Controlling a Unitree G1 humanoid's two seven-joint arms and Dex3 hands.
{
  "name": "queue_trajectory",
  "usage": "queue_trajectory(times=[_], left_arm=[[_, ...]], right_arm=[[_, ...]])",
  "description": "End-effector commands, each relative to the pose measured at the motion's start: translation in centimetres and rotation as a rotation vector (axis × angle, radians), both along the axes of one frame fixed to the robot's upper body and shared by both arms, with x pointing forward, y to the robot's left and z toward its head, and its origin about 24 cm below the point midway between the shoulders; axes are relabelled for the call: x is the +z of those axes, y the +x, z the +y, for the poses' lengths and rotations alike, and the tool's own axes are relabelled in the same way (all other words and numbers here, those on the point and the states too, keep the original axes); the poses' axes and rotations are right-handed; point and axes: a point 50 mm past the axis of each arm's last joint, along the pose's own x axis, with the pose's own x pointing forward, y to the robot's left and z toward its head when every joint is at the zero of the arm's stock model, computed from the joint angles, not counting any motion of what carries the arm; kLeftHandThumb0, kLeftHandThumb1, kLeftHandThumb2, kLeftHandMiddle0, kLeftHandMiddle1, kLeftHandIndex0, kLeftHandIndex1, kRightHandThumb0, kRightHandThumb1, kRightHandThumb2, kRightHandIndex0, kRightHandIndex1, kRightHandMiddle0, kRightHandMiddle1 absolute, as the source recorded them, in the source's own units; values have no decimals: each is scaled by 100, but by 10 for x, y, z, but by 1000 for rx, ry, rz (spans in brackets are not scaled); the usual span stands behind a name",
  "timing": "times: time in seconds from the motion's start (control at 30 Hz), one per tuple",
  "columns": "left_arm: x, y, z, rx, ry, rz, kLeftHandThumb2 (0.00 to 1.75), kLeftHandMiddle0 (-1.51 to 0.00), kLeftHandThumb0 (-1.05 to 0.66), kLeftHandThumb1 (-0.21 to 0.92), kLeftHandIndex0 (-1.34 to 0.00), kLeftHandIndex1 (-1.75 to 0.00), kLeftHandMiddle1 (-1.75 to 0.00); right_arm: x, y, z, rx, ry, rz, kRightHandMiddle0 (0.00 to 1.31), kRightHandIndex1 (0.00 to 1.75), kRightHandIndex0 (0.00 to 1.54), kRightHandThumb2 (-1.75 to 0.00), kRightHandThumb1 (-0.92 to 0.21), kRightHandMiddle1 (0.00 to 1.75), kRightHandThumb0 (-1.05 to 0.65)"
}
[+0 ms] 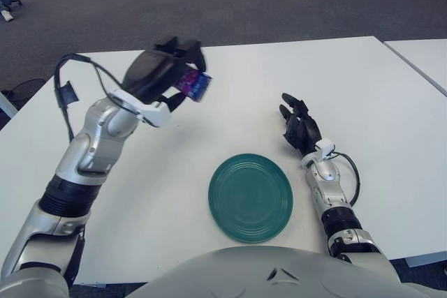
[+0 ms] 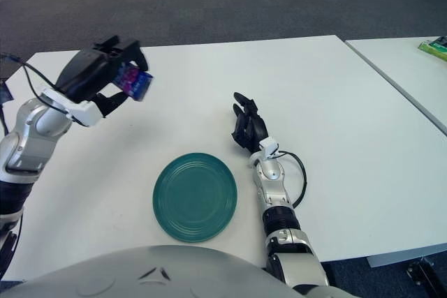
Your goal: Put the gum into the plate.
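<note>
My left hand point(image 1: 171, 75) is raised above the white table point(image 1: 230, 75), shut on a purple and blue pack of gum point(image 1: 193, 84) that sticks out to the right of its fingers. The hand is up and to the left of the round green plate point(image 1: 250, 197), which lies bare near the table's front edge. My right hand point(image 1: 299, 127) shows just right of the plate, fingers relaxed and holding nothing. In the right eye view the gum point(image 2: 133, 79) is again well above and left of the plate point(image 2: 195, 196).
A second white table point(image 1: 422, 57) stands to the right across a narrow gap, with a green object point(image 2: 434, 47) on it. Grey carpet lies beyond the table's far edge.
</note>
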Motion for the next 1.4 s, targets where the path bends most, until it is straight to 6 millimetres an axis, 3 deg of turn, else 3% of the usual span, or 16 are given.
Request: queue_trajectory(times=[0.0,0.47,0.57,0.67,0.83,1.07,1.37], left_arm=[[-10,-4,-9,-23,42,89,162,-80,0,5,-60,-175,-171],[-40,-25,-63,-240,163,312,168,-84,0,0,-64,-174,-173],[-40,-28,-67,-278,211,336,166,-86,0,-4,-75,-156,-174],[-38,-34,-70,-337,288,342,143,-62,0,20,-58,-167,-174],[-46,-40,-82,-422,404,356,125,-47,0,36,-47,-171,-174],[-65,-42,-89,-467,536,377,120,-53,-1,36,-53,-162,-165],[-71,-44,-91,-496,600,436,119,-57,-1,34,-57,-158,-161]], right_arm=[[-44,-32,-2,-41,24,242,0,2,30,-92,-92,58,-65],[-50,-33,-2,-40,41,276,0,3,35,-88,-92,59,-73],[-50,-32,-2,-36,74,276,0,3,36,-87,-92,57,-73],[-49,-28,0,-34,123,272,0,2,35,-87,-92,55,-72],[-50,-26,0,-31,143,279,0,1,33,-85,-92,54,-69],[-50,-28,0,-37,125,278,0,0,31,-88,-92,53,-64],[-43,-31,4,-39,75,247,0,0,31,-93,-92,52,-61]])
